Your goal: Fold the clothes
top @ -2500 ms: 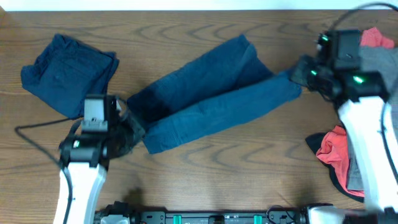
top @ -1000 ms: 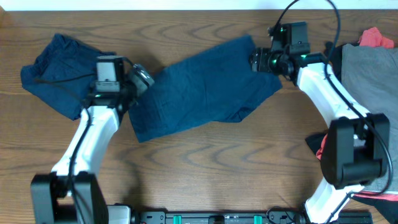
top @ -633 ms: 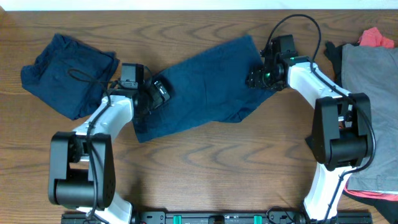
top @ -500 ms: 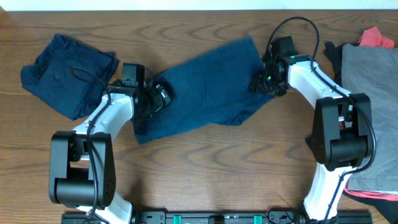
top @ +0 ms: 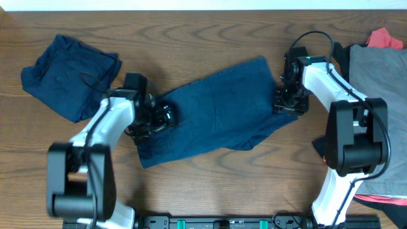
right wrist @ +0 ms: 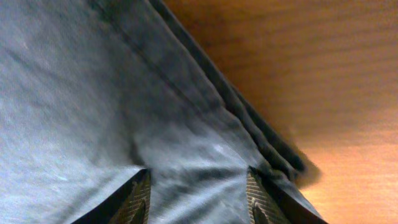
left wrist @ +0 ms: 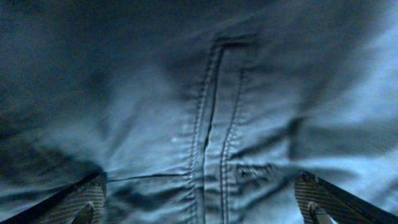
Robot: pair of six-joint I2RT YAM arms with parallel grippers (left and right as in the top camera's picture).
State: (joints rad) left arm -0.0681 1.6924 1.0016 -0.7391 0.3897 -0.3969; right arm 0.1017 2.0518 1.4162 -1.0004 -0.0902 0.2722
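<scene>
The left gripper hangs wide open over a stitched seam of the navy shorts, which lie spread aslant mid-desk. The right gripper straddles puckered cloth at the shorts' right edge, jaws half apart; I cannot tell whether it grips. If it pinches only one layer, or one side lifts alone, the shorts would likely drag crooked toward the folded navy piece or the grey pile.

Your shorts, earlier spread as two legs, now lie doubled over and have slid right and nearer. Your right end effector came in from the far right, then drew nearer along their right edge. Your left end effector came down over their left end.
</scene>
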